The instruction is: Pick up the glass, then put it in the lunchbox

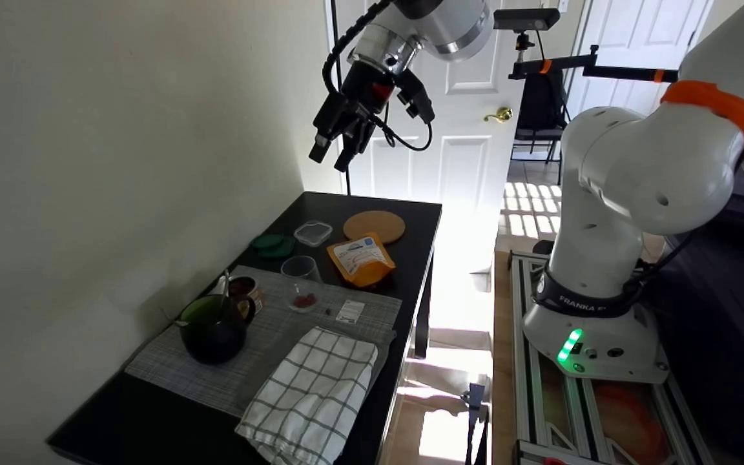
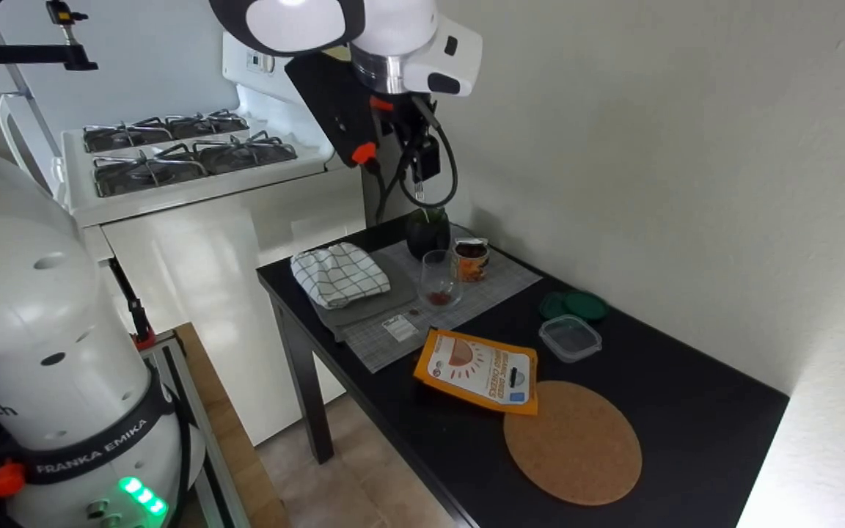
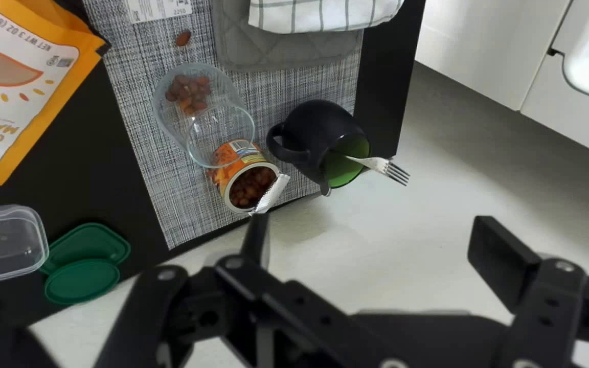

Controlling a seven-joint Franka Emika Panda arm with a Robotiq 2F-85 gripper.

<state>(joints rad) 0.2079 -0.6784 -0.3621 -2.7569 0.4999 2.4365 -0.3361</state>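
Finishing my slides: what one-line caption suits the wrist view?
Open, empty gripper; a glass of brown nuts on the placemat; a clear lunchbox cropped at left.

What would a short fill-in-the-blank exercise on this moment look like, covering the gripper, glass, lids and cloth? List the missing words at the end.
1. The gripper is not shut but ____.
2. The glass is not tipped over; it stands ____.
3. Near the clear lunchbox, the lids are coloured ____.
4. The cloth has dark grid lines on a background of ____.
Missing words: open; upright; green; white.
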